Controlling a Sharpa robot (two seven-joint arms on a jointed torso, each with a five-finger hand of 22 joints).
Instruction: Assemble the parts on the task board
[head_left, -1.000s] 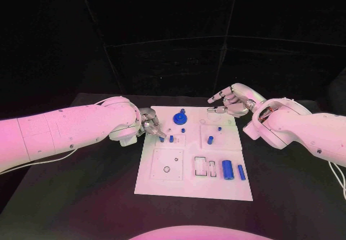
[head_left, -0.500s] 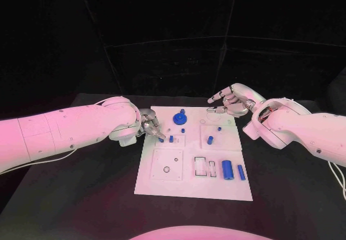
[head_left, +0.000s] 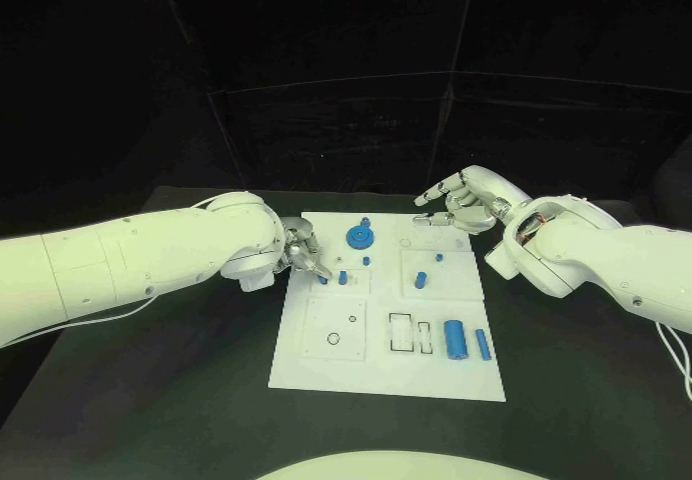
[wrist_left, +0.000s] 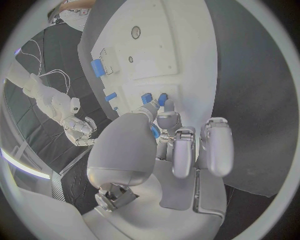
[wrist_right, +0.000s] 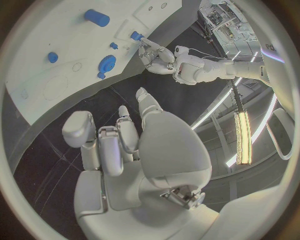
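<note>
1. Task board (head_left: 378, 350): white plate lying flat at mid-table, bearing small blue parts.
2. Left hand (head_left: 303, 254): poised at the board's left edge, fingertips down at two short blue pegs (wrist_left: 154, 98) standing close together; firm grasp not discernible, contact only probable.
3. Right hand (head_left: 459, 205): raised beyond the board's far right corner, fingers loosely curled and apart, nothing held.
4. Round blue gear (head_left: 359, 238): seated near the far edge; blue cylinder (head_left: 456, 340) and a slimmer blue bar (head_left: 483, 345) lying near the right edge.
5. Handling, judged: parts probably light, rigid, smooth plastic, liable to slip or roll; best pinched across the sides, at mid-length for the cylinder.
</note>
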